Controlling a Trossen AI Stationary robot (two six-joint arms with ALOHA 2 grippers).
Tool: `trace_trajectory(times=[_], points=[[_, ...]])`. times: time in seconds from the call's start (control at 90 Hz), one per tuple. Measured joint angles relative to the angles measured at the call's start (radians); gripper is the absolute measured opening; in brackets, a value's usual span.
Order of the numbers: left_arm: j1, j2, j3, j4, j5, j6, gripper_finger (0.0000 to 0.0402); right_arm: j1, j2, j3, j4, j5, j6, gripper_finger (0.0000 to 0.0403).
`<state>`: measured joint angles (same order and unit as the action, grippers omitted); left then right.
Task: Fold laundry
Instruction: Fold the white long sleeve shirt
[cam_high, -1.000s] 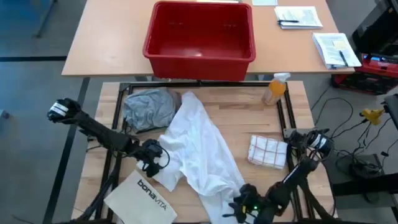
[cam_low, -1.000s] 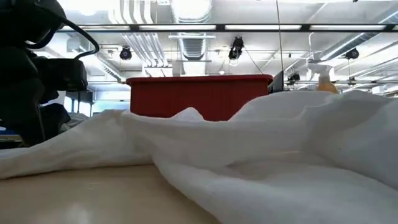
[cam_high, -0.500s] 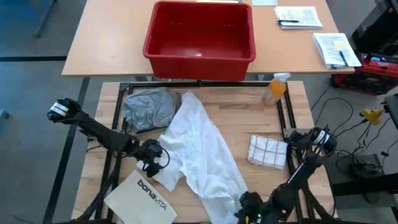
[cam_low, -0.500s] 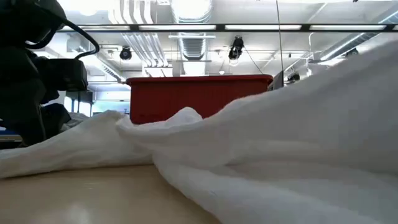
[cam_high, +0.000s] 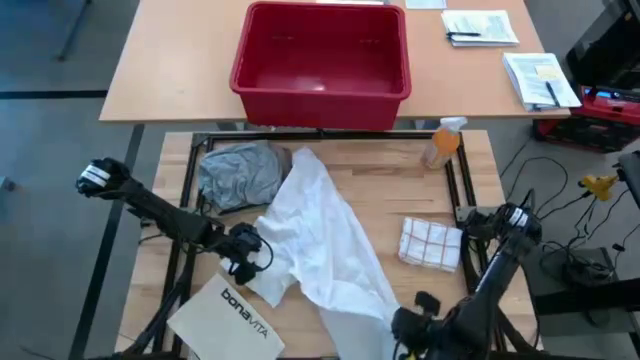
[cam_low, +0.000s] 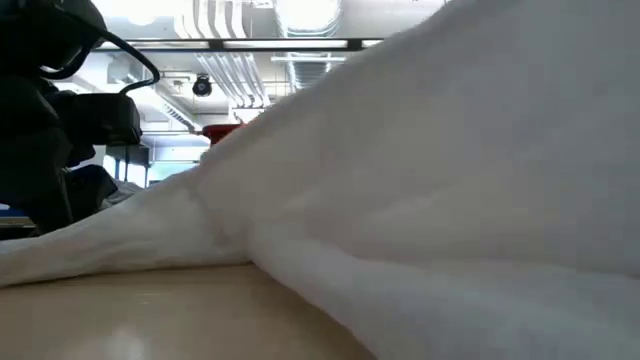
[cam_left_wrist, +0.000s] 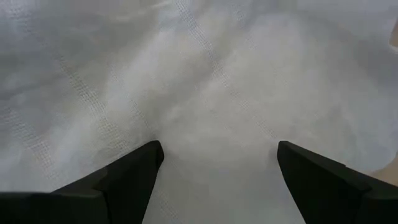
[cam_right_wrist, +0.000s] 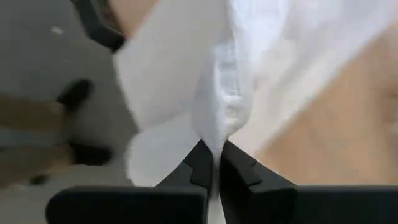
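Shirt (cam_high: 325, 245) (white, button-front) lies diagonally across the middle of the wooden table (cam_high: 400, 175), near end bunched at the front edge. Right gripper (cam_right_wrist: 216, 163) is at that front edge, jaws pinched on a fold of the shirt hem; the low view is mostly filled with raised white cloth. Left gripper (cam_high: 243, 253) sits at the shirt's left edge, beside the white bag (cam_high: 228, 313); its fingers (cam_left_wrist: 124, 177) are spread wide with cloth between them, not clamped. Step, as I read it: spreading the shirt flat, no fold made yet. Next move probably needs the left to close on its edge, then both to pull apart and lay the cloth down flat. Farther back: grey T-shirt (cam_high: 238, 175) crumpled at the back left, checked cloth (cam_high: 430, 243) on the right, spray bottle (cam_high: 443, 141) at the back right, red bin (cam_high: 322, 62) on the table behind.
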<state>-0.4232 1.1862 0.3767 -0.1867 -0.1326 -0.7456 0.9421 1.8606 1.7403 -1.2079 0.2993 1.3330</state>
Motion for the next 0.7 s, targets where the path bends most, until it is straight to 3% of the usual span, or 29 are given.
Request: trace_trajectory(times=[0.189, 0.322, 0.567, 0.7], points=[[0.000, 0.000, 0.000, 0.000, 0.000, 0.004, 0.0311, -0.007, -0.001, 0.150, -0.316, 0.006, -0.075, 0.0000], [0.000, 0.000, 0.000, 0.000, 0.000, 0.004, 0.0311, -0.021, 0.031, 0.191, -0.294, -0.013, -0.217, 0.0000], [0.000, 0.000, 0.000, 0.000, -0.013, 0.009, 0.0311, -0.020, 0.210, 0.262, -0.303, -0.036, -0.578, 0.0000], [0.000, 0.000, 0.000, 0.000, -0.015, 0.009, 0.0311, -0.001, 0.307, 0.294, -0.325, 0.008, -0.693, 0.0000]])
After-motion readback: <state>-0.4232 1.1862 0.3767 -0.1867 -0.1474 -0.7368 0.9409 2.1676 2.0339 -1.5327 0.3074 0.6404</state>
